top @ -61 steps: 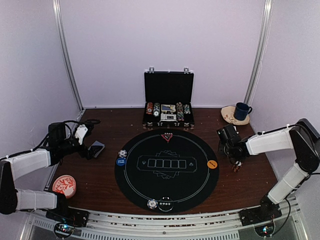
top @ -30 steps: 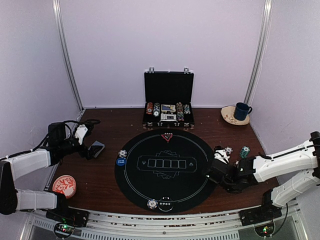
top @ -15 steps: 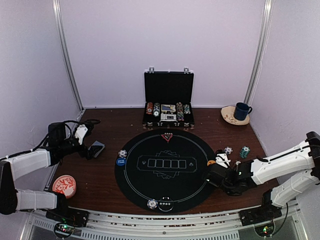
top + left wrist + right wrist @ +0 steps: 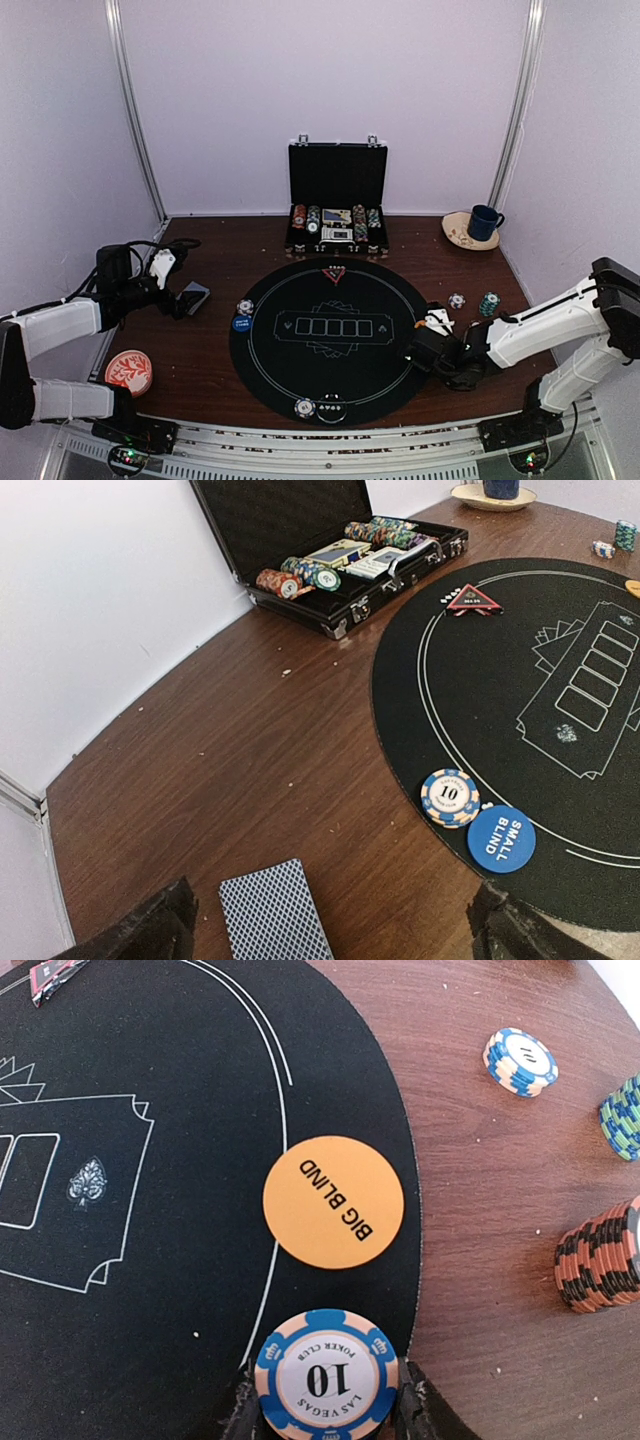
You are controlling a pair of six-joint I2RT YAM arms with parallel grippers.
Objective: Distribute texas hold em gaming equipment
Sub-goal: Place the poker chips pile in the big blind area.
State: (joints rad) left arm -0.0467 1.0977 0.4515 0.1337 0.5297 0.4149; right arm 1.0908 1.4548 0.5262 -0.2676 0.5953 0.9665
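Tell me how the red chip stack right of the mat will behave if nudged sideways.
The red stack is many loose chips piled tall, so a side push would likely shear or topple it. Its edges look slightly uneven, suggesting chips slide easily. Spilled chips could roll across the table.

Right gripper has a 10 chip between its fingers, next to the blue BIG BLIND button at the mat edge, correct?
No: the BIG BLIND button is orange, not blue; the right wrist view shows it. Otherwise right: the right gripper has the 10 chip between its fingers, next to that button at the mat edge.
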